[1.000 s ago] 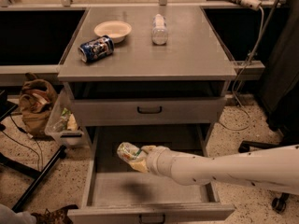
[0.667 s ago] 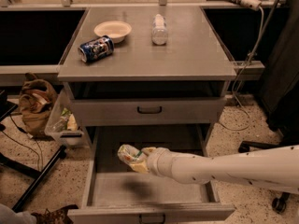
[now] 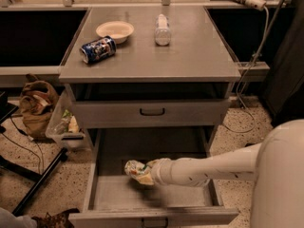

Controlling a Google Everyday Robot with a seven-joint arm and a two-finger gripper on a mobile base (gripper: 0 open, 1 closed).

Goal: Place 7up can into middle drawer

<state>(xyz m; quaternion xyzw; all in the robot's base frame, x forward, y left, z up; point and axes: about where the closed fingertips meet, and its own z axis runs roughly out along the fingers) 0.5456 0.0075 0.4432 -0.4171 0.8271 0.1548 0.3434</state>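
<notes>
The middle drawer [image 3: 156, 216] is pulled out at the bottom of the grey cabinet, its long grey tray open to view. My white arm reaches in from the right over the tray. My gripper [image 3: 145, 174] is shut on the 7up can [image 3: 134, 168], a pale whitish-green can lying on its side. It holds the can inside the drawer's outline, left of centre, a little above the tray floor. The fingers show beside the can.
The cabinet top [image 3: 199, 56] holds a dark blue can [image 3: 98, 49] on its side, a cream bowl [image 3: 115, 31] and a clear plastic bottle [image 3: 162, 30]. The upper drawer [image 3: 152, 112] is closed. A plastic bin [image 3: 64, 125] and a brown bag [image 3: 35, 106] stand at the left.
</notes>
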